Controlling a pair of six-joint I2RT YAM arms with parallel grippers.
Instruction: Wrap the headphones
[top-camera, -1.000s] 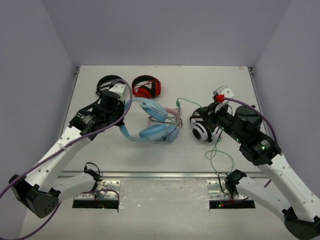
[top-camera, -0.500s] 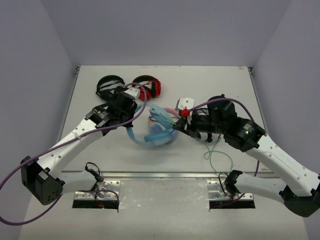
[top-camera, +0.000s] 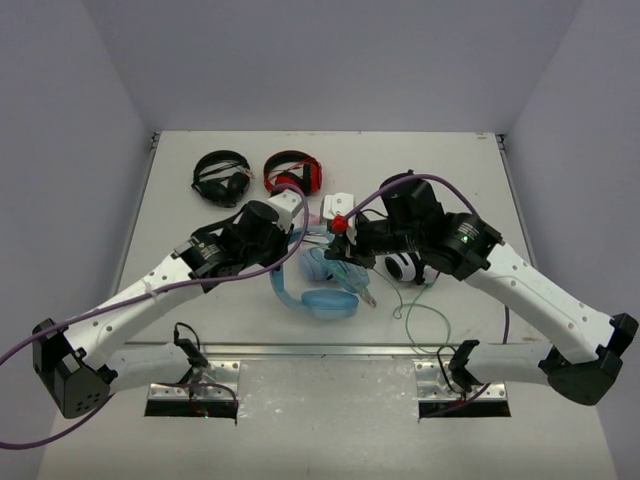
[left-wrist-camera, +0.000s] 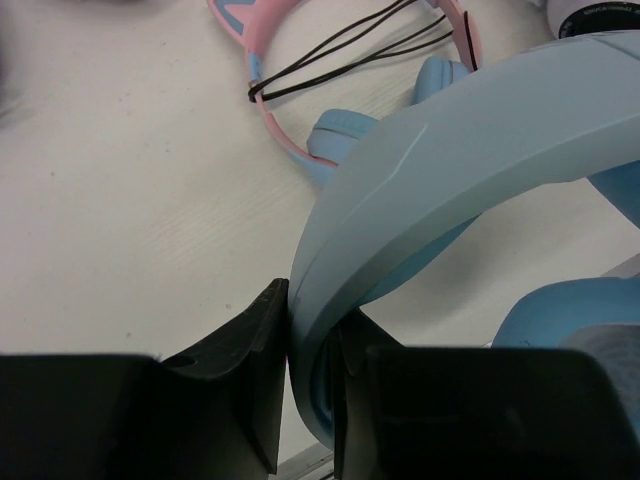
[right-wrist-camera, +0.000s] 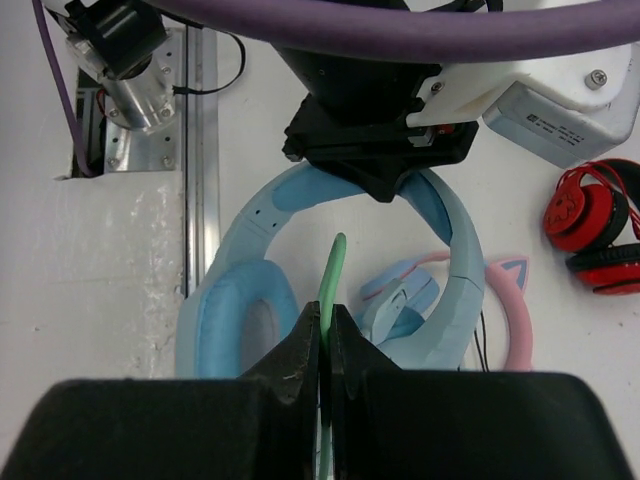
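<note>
The light-blue headphones (top-camera: 325, 303) are held up above the table's middle, near the front. My left gripper (top-camera: 287, 252) is shut on their wide headband (left-wrist-camera: 450, 150), which runs between its fingers in the left wrist view (left-wrist-camera: 310, 340). My right gripper (top-camera: 350, 262) is above them, shut on the thin light-green cable (right-wrist-camera: 333, 265), whose end sticks out past the fingertips (right-wrist-camera: 325, 315) above an ear cup (right-wrist-camera: 240, 320). The rest of the cable makes a loose loop (top-camera: 425, 320) toward the front right. The left gripper (right-wrist-camera: 385, 170) shows gripping the headband in the right wrist view.
Pink-and-blue cat-ear headphones (left-wrist-camera: 270, 110) lie just behind the blue ones, lower down on the table. White-and-black headphones (top-camera: 405, 265) sit under my right arm. Black headphones (top-camera: 222, 172) and red headphones (top-camera: 292, 172) are at the back left. The metal rail (right-wrist-camera: 195, 150) marks the front edge.
Both arms have swung in toward the centre. My left gripper has pulled the blue headphones toward the front. My right gripper has moved left from the white-and-black headphones, carrying the green cable.
</note>
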